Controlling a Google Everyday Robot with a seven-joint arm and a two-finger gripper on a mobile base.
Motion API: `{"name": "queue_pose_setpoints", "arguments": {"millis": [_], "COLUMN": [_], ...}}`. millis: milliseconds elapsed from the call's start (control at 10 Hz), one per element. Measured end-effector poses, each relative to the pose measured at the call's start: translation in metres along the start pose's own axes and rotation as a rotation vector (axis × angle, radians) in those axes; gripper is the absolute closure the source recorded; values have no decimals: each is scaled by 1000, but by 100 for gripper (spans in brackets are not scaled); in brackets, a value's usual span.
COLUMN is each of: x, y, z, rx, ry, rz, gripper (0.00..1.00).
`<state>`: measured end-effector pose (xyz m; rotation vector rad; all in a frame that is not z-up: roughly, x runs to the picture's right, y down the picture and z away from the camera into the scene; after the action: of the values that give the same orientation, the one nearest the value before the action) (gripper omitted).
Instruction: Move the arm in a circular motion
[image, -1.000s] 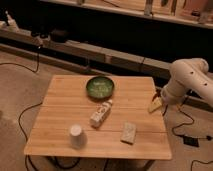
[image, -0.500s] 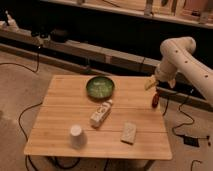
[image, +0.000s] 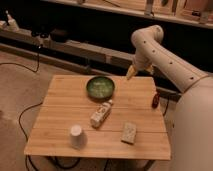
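Note:
The arm (image: 165, 57) is cream-white, thick and rounded, with small dark dots along it. It comes in from the right edge, bends at an elbow near the top, and points down-left. Its gripper (image: 130, 73) is a small tan tip hanging above the far right part of the wooden table (image: 60, 107), just right of the green bowl (image: 100, 87). Nothing shows in the gripper.
On the table lie a white bottle on its side (image: 101, 113), an upturned white cup (image: 76, 136) and a pale snack bar (image: 129, 132). A small red object (image: 155, 100) sits at the right edge. Cables (image: 22, 120) trail on the floor at left.
The arm has swung up and to the left, from beside the table's right edge to above its far side near the bowl. The view still frames the table the same way.

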<state>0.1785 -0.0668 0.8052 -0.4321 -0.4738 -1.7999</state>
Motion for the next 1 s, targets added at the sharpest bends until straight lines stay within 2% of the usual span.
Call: {"name": "queue_pose_setpoints", "arguments": {"millis": [200, 300, 400, 500, 600, 700, 1000], "x": [5, 2, -3, -20, -38, -67, -175], "y": [-62, -83, -100, -121, -130, -139, -155], "z": [-4, -8, -14, -22, -26, -28, -13], "rx": [91, 130, 167, 214, 240, 269, 341], "ry": [17, 29, 43, 57, 62, 60, 10], "rz": [-112, -158, -197, -255, -287, -321, -389], "gripper": [20, 20, 20, 20, 20, 20, 20]}}
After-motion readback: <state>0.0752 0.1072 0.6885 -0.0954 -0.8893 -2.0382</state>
